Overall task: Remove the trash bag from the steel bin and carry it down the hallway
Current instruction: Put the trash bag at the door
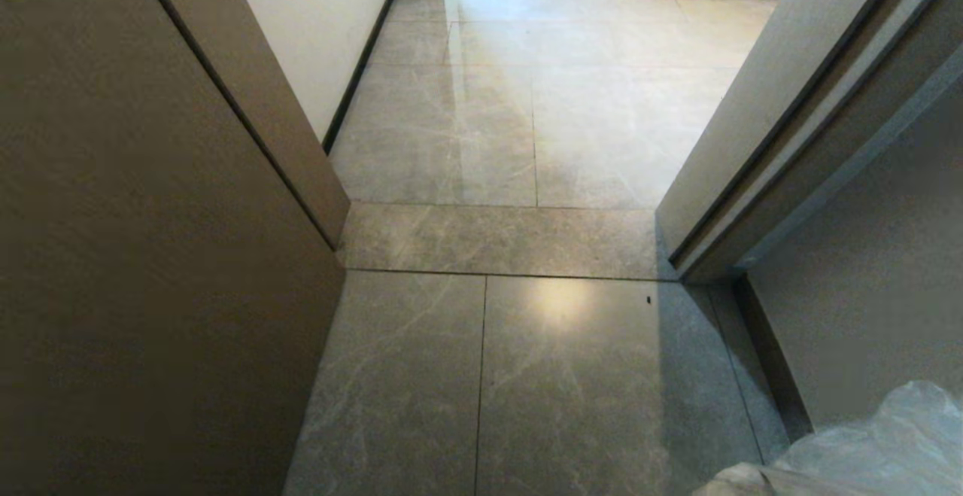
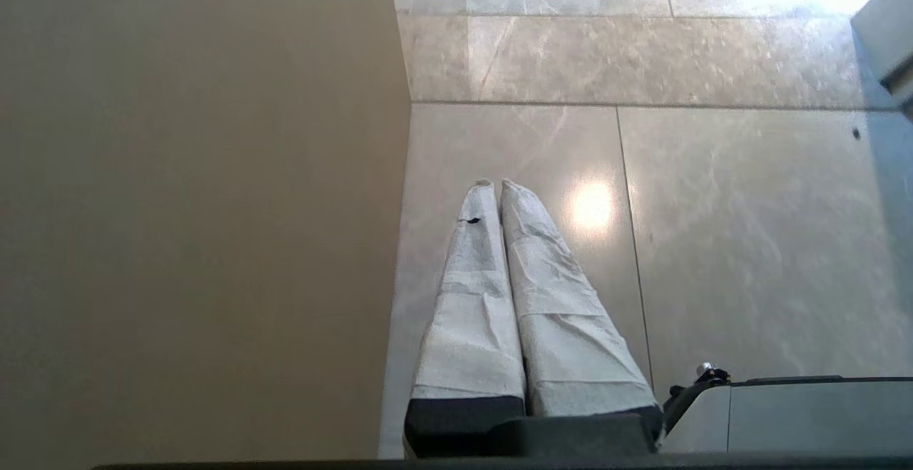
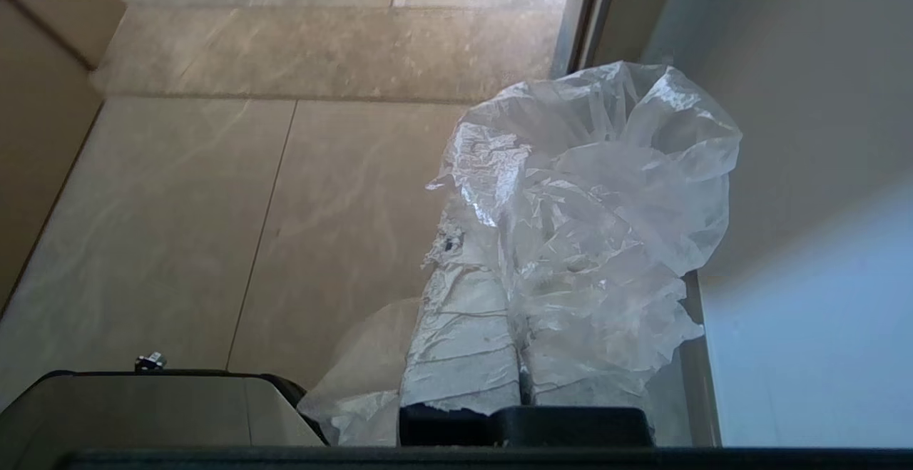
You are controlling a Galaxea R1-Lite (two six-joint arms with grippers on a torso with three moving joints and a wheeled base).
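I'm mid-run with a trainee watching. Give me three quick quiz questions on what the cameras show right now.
1. True or false: the right tool is shut on the trash bag.
2. Which is the left tool doing? A) gripping the bag B) shut and empty C) pressing the wall
3. What lies straight ahead in the head view?

Key: 1 true. 2 B. 3 A doorway onto the hallway with its glossy tiles; the steel bin is not in view.

An indoor hallway (image 1: 527,104) — glossy marbled floor tiles, white walls with black skirting (image 1: 361,59), a doorway.
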